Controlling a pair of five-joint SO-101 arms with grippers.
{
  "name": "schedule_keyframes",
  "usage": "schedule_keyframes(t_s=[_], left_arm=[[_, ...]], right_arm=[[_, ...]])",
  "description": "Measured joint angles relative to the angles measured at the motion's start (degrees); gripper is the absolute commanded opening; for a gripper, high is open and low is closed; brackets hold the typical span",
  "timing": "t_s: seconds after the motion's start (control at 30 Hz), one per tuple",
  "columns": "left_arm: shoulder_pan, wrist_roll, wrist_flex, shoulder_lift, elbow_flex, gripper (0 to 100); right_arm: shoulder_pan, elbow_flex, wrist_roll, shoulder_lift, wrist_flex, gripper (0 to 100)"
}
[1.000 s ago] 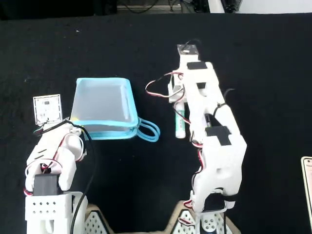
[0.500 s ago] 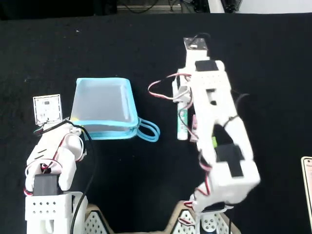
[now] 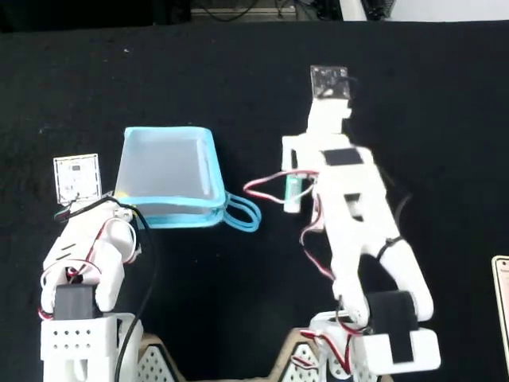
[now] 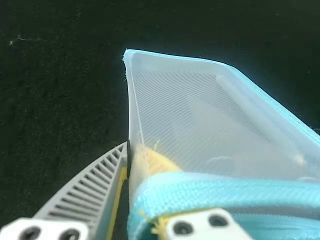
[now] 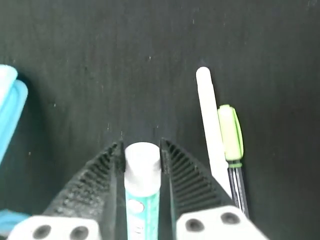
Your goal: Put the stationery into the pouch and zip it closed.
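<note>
Two robot arms at a table draped in black cloth (image 3: pixel 445 119). The left gripper (image 3: pixel 119 208) is clamped on the near left corner of a translucent mesh pouch edged in light-blue fabric (image 3: pixel 167 171). The pouch has its near edge held up off the cloth in front of the left arm, its light-blue loop handle (image 3: pixel 245 212) trailing from the near right corner toward the right arm.

From the left wrist, the left gripper (image 4: pixel 131 160) has one ribbed grey jaw pressed against the outside of the pouch (image 4: pixel 210 130) by its blue zip band. A yellow shape shows through the mesh there, and what it is cannot be made out.

The right gripper (image 5: pixel 141 145) has its two ribbed jaws closed on a white-capped teal tube (image 5: pixel 142 165), the cap just at the fingertips. From above, the tube (image 3: pixel 293 195) sits beside the right arm, a short way right of the loop handle and apart from the pouch. It is clear of the cloth.

Beyond the jaws lie a white pen (image 5: pixel 209 120) and a green-capped pen (image 5: pixel 231 135) - side by side and touching on the cloth - with the loop handle (image 5: pixel 9 107) at the left edge.
</note>
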Motion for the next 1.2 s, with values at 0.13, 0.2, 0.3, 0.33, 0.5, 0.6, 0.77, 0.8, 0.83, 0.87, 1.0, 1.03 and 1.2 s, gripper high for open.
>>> schedule_keyframes(t_s=[0.13, 0.2, 0.3, 0.33, 0.5, 0.6, 0.77, 0.8, 0.83, 0.87, 1.0, 1.03, 1.2], left_arm=[[0.0, 0.0, 0.0, 0.0, 0.0, 3], [0.0, 0.0, 0.0, 0.0, 0.0, 3], [0.0, 0.0, 0.0, 0.0, 0.0, 3], [0.0, 0.0, 0.0, 0.0, 0.0, 3], [0.0, 0.0, 0.0, 0.0, 0.0, 3], [0.0, 0.0, 0.0, 0.0, 0.0, 3], [0.0, 0.0, 0.0, 0.0, 0.0, 3], [0.0, 0.0, 0.0, 0.0, 0.0, 3], [0.0, 0.0, 0.0, 0.0, 0.0, 3], [0.0, 0.0, 0.0, 0.0, 0.0, 3], [0.0, 0.0, 0.0, 0.0, 0.0, 3], [0.0, 0.0, 0.0, 0.0, 0.0, 3], [0.0, 0.0, 0.0, 0.0, 0.0, 3]], right_arm=[[0.0, 4.4, 0.0, -0.62, -6.95, 1.1], [0.0, 4.75, 0.0, -0.62, -7.47, 1.1], [0.0, 4.75, 0.0, -0.62, -7.38, 1.1], [0.0, 4.75, 0.0, -0.62, -6.77, 1.1], [0.0, 4.75, 0.0, -0.62, -5.98, 1.1], [0.0, 4.75, 0.0, -0.62, -6.51, 1.1], [0.0, 4.75, 0.0, -0.62, -6.86, 1.1], [0.0, 4.75, 0.0, -0.62, -6.86, 1.1], [0.0, 4.75, 0.0, -0.62, -6.86, 1.1], [0.0, 4.75, 0.0, -0.62, -6.86, 1.1], [0.0, 3.87, 0.88, -0.62, -0.7, 1.1], [0.0, 2.55, 1.23, -0.62, 2.9, 1.1], [0.0, -8.53, 0.97, 3.6, 20.75, 1.1]])
